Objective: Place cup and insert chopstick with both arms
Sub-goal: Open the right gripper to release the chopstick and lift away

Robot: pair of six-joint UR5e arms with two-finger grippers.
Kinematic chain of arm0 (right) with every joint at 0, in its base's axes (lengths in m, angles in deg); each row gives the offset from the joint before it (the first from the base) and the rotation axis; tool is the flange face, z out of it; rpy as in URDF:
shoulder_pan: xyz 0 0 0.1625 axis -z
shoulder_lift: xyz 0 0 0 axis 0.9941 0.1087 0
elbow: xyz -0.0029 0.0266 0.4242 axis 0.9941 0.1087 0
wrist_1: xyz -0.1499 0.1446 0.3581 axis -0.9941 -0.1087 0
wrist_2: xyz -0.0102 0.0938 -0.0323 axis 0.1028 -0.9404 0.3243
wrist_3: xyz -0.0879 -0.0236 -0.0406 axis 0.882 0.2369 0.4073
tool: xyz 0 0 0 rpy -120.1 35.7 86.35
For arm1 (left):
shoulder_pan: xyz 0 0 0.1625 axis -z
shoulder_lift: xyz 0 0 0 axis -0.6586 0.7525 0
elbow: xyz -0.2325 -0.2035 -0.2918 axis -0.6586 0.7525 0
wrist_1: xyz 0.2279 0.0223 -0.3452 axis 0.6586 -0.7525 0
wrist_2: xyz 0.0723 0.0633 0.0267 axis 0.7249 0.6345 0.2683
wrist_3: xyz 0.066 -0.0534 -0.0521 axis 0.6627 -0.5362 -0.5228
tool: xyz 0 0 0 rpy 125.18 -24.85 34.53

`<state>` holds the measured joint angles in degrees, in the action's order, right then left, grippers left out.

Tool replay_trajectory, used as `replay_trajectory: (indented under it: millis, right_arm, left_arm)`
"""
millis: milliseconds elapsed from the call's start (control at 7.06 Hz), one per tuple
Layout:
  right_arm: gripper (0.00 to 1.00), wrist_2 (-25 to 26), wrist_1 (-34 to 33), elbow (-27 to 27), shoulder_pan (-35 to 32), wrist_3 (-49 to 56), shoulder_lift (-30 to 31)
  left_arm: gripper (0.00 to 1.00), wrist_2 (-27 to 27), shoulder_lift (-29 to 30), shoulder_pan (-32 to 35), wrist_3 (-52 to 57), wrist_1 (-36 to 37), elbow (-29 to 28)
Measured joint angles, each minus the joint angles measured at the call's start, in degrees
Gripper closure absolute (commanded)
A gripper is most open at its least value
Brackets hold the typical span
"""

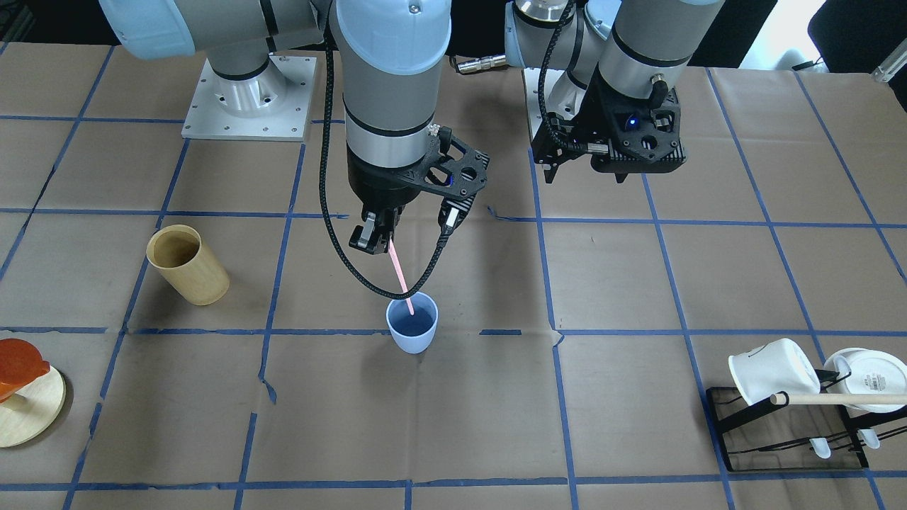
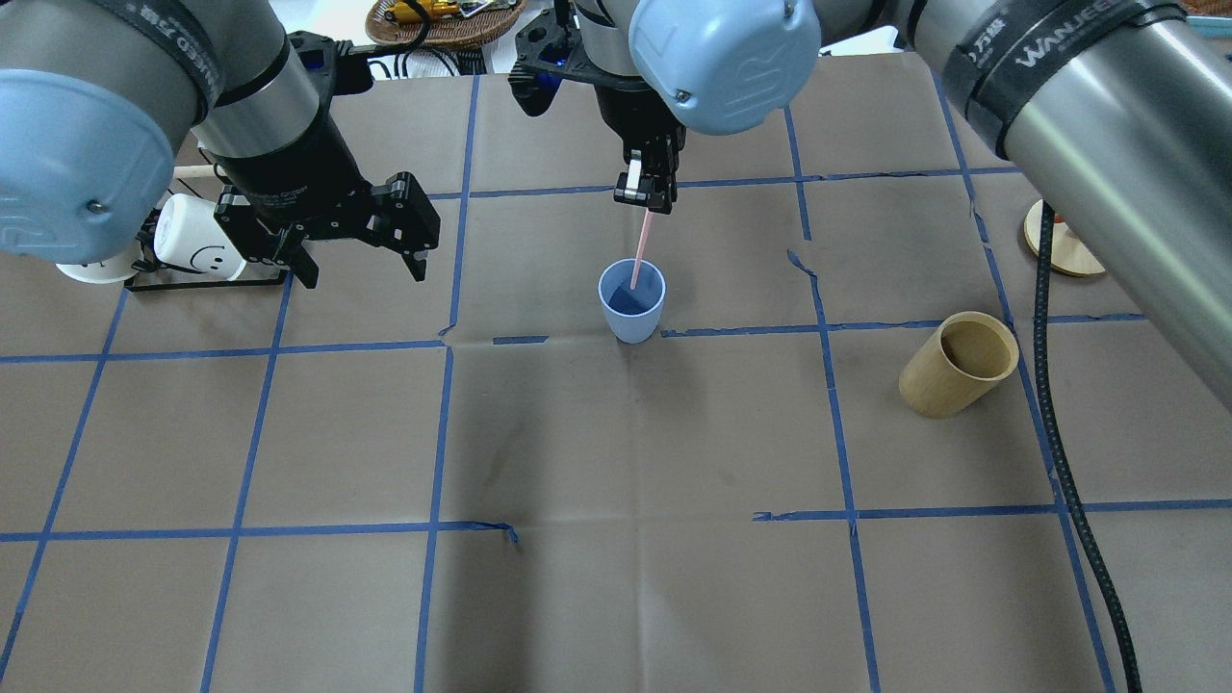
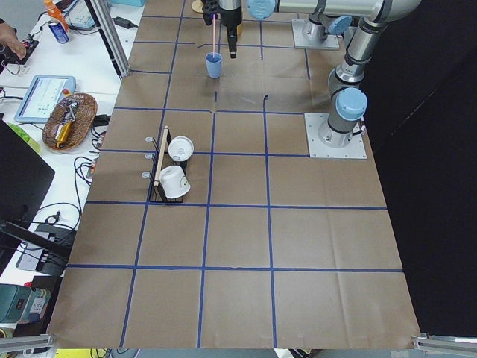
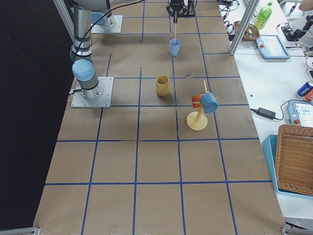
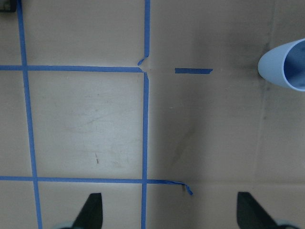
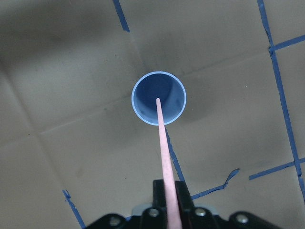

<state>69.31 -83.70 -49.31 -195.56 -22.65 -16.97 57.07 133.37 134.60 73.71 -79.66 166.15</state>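
The pale blue cup (image 1: pixel 412 323) stands upright near the table's middle; it also shows in the overhead view (image 2: pixel 631 300) and in the right wrist view (image 6: pixel 158 98). My right gripper (image 1: pixel 377 237) is shut on the top of the pink chopstick (image 1: pixel 400 273), right above the cup. The chopstick (image 2: pixel 640 251) hangs down with its lower tip inside the cup's mouth (image 6: pixel 158 102). My left gripper (image 2: pixel 358 265) is open and empty, hovering well to the cup's left. The cup's edge (image 5: pixel 286 69) shows at the right of the left wrist view.
A tan wooden cylinder holder (image 2: pixel 958 364) stands to the cup's right. A black rack (image 1: pixel 786 432) with white mugs (image 1: pixel 772 370) and a beige wooden rod sits forward and to the left of my left gripper. A round wooden stand (image 1: pixel 25 400) with an orange piece is at the right end.
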Motion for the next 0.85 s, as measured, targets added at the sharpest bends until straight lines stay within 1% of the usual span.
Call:
replay_trajectory:
  millis: [142,850]
  right_arm:
    - [0.01,-0.25,0.05,-0.04,0.00,0.01,-0.10]
    - [0.00,-0.59,0.03,0.17,0.08,0.32,-0.16]
  left_arm:
    - [0.00,-0.01,-0.01,0.01,0.00,-0.01,0.03]
    - [0.00,-0.08,-0.03,0.19,0.00,-0.01,0.05]
